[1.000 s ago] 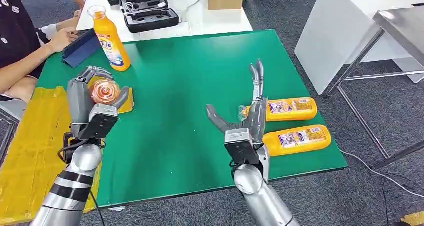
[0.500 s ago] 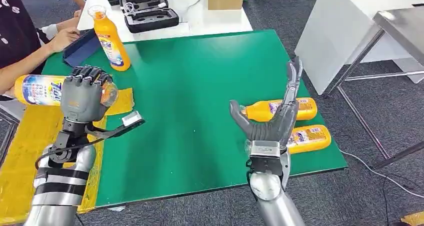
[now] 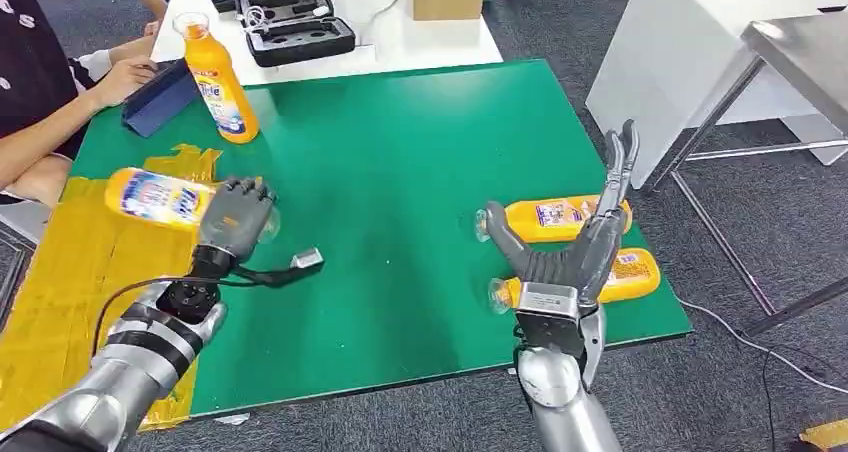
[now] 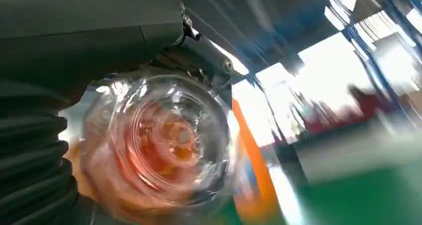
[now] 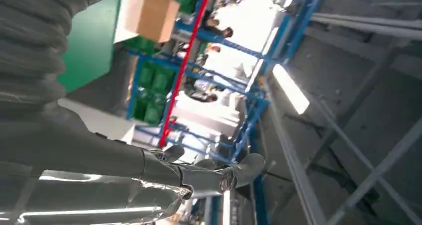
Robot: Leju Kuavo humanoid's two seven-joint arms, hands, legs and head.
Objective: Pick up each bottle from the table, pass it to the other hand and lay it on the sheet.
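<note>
Our left hand (image 3: 235, 217) grips an orange plastic bottle (image 3: 160, 198) sideways above the yellow sheet (image 3: 60, 272); our right hand (image 3: 575, 247) hovers empty, fingers spread.

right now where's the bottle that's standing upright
In the head view, the upright bottle stands at the far left corner of the green table, beside the blue folder and a seated person's hand.

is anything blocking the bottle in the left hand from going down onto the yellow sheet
Nothing visible does. The left hand holds the bottle on its side directly above the yellow sheet, and the sheet below it looks bare. The upright bottle stands farther back on the green table, off that path.
</note>
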